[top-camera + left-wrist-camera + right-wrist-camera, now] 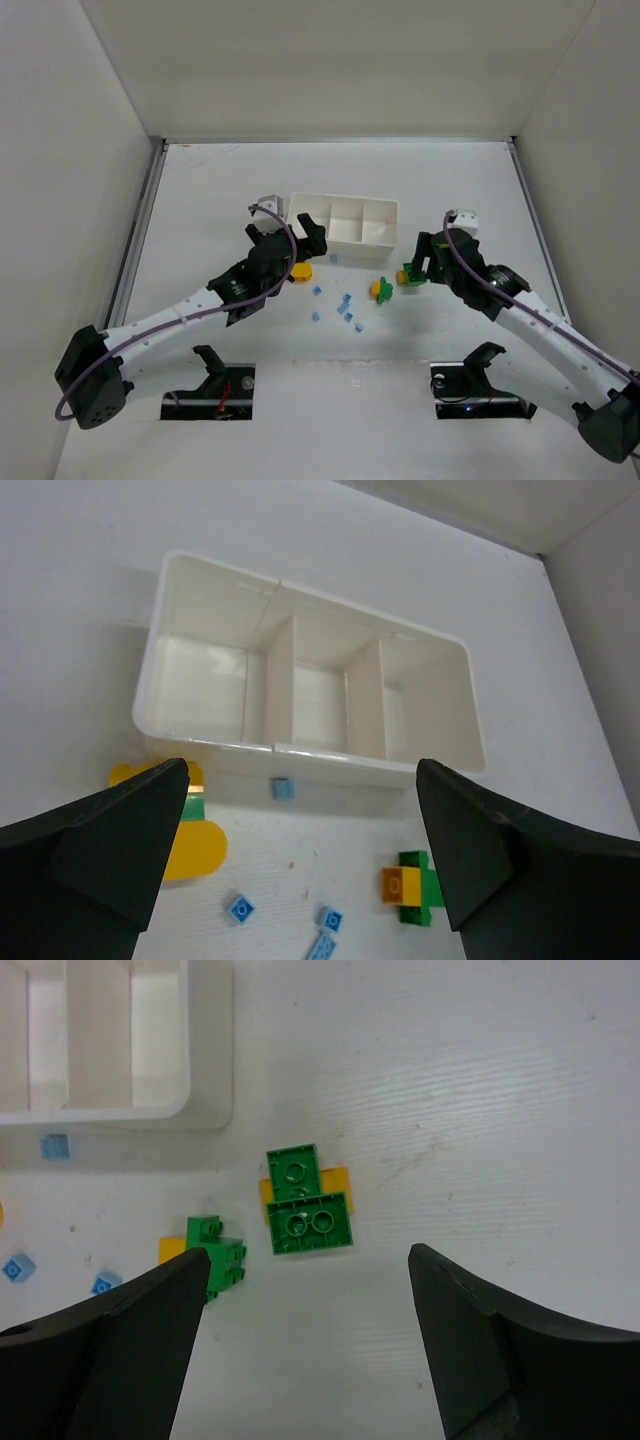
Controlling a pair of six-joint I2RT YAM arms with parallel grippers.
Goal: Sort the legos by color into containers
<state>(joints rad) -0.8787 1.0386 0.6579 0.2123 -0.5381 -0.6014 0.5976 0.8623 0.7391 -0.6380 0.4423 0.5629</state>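
Note:
The long white tray [343,218] has three compartments, and the left wrist view shows only white floor in each. My left gripper [288,238] hangs open over the tray's near-left corner [330,763]. A yellow-orange brick [195,850] lies just below that gripper [302,780]. My right gripper [422,262] is open and holds nothing. It hovers [308,1260] just short of two green bricks [308,1210] stacked on a yellow one. A second green and yellow piece [212,1250] lies to their left [381,290]. Several tiny light blue bricks [345,305] are scattered in front of the tray.
One light blue brick [284,788] lies right against the tray's front wall. The enclosure's white walls rise on three sides of the table. Both arm bases [220,385] sit at the near edge.

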